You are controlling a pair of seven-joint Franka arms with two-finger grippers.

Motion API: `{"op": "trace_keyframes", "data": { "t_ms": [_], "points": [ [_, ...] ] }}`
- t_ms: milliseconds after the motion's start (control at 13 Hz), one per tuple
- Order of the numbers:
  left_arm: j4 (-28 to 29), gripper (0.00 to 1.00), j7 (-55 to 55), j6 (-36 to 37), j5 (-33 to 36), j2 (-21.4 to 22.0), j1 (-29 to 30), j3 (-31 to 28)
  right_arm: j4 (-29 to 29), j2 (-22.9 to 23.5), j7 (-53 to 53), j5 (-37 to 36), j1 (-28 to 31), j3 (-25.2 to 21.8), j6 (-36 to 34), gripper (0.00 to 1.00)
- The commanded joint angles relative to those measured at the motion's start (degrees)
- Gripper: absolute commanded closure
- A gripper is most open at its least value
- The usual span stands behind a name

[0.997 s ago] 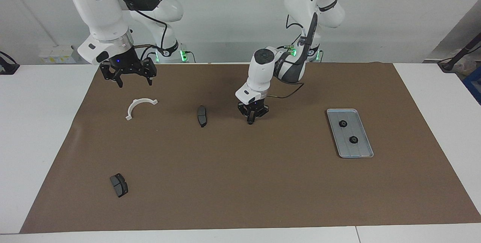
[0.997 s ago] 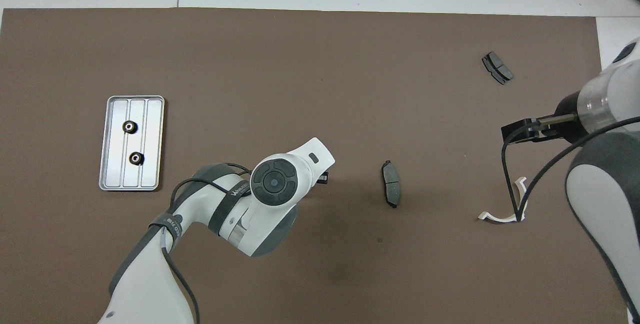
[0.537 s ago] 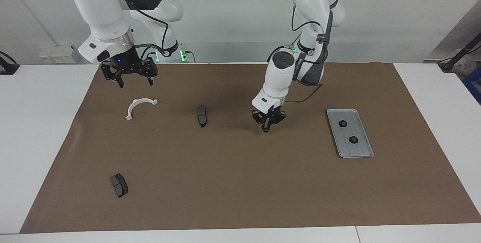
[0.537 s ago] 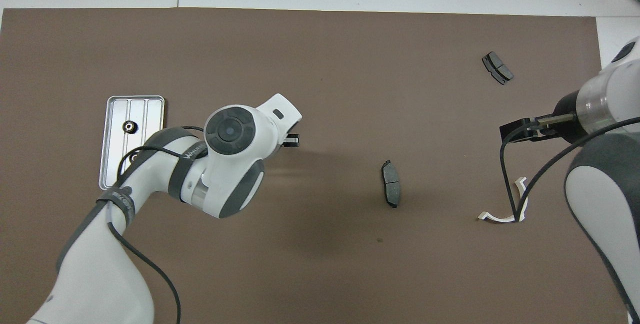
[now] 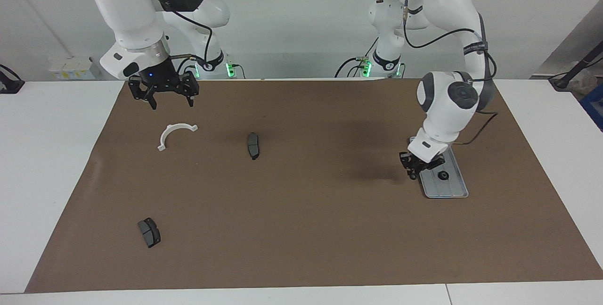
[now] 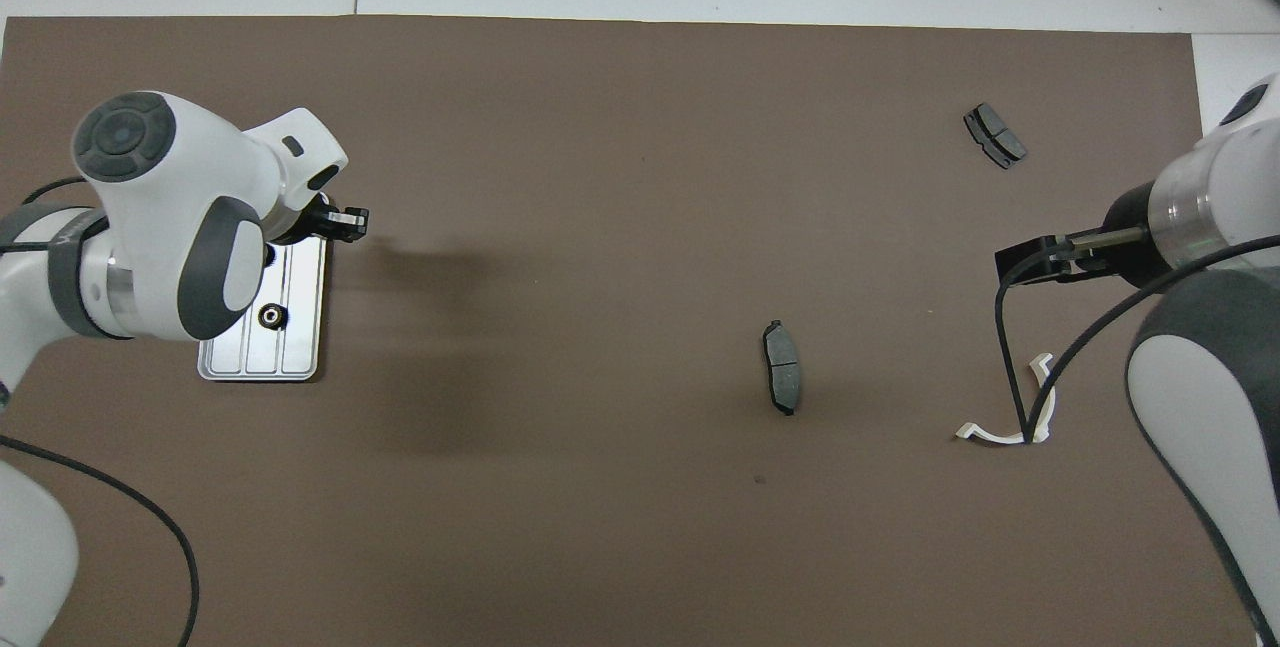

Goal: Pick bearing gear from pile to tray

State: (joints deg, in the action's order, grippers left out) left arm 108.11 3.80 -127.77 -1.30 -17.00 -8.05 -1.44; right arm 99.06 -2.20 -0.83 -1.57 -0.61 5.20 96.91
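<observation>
Since a second ago our left gripper (image 5: 414, 173) has swung from mid-surface to the tray (image 5: 454, 187), hanging over its edge; its fingers are nearly closed, though we cannot tell whether on something. One black ring (image 5: 443, 176) shows inside. Our right gripper (image 5: 165, 99) waits, fingers apart, over the white bracket (image 5: 175, 134).

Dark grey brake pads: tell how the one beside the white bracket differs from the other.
The dark grey brake pad beside the white curved bracket looks slim and stands narrow, mid-mat. The other dark grey brake pad looks broader, shows a centre groove, and lies farther from the robots. Both rest on the brown mat, untouched.
</observation>
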Motion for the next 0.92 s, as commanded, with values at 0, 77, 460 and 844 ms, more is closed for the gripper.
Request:
{"op": "trace_keyframes", "data": {
  "t_ms": [0,77,460,844],
  "points": [
    [3.94,1.0,7.95,-1.15,0.07,1.97,4.86,0.82,1.4,-1.23,-0.67,0.77,0.17,0.07,1.0,0.0],
    [5.09,0.99,9.89,-2.64,0.07,2.32,5.84,0.82,1.4,-1.23,-0.67,0.77,0.17,0.16,1.0,0.0],
    [5.98,0.3,8.95,-5.56,-0.45,2.41,5.85,0.82,1.4,-1.23,-0.67,0.77,0.44,0.07,1.0,0.0],
    [-0.07,0.0,4.37,-1.45,-0.46,4.25,5.5,1.17,1.4,-1.23,-0.67,0.77,0.44,0.07,1.0,0.0]
  ]
}}
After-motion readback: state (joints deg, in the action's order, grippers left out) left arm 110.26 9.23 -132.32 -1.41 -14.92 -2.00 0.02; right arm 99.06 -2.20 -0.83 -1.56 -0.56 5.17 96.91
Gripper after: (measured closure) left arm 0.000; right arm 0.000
